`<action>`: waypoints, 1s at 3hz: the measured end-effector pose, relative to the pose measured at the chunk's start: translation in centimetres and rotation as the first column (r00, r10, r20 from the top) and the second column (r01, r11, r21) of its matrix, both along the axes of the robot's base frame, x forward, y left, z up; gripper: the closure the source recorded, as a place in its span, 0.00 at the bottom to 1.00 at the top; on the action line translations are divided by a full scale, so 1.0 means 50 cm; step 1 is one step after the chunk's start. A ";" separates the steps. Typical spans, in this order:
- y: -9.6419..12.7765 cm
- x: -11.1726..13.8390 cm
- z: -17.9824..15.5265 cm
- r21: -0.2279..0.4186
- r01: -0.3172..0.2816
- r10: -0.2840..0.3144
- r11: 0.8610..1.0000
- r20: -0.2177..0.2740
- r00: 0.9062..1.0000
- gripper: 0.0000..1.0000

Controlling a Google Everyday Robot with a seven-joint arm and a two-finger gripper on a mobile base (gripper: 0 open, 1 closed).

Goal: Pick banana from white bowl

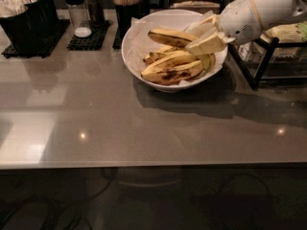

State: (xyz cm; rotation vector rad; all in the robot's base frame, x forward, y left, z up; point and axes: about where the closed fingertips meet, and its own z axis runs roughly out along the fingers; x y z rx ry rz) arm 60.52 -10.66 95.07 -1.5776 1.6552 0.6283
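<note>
The white bowl (130,56), lined with white paper, stands at the back middle of the grey counter. Several bananas (172,70) lie in it. My gripper (205,35) reaches in from the right over the bowl's right side. Its cream fingers (209,44) are shut on the right end of the banana (171,36), which has a broad dark-brown side. That banana is held level, a little above the others in the bowl.
A black caddy of white utensils (24,18) stands at the back left. Beside it are a shaker (79,13) on a black mat and a cup of wooden sticks (127,1). A black wire rack (266,63) stands right of the bowl. The counter's front edge (144,164) runs across the view.
</note>
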 end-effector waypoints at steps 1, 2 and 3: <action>-0.018 -0.024 0.032 -0.001 0.012 -0.012 1.000 0.055 0.998 1.00; -0.039 -0.049 0.056 0.001 0.040 -0.040 0.999 0.116 0.992 1.00; -0.055 -0.074 0.065 0.016 0.066 -0.068 0.998 0.155 0.986 1.00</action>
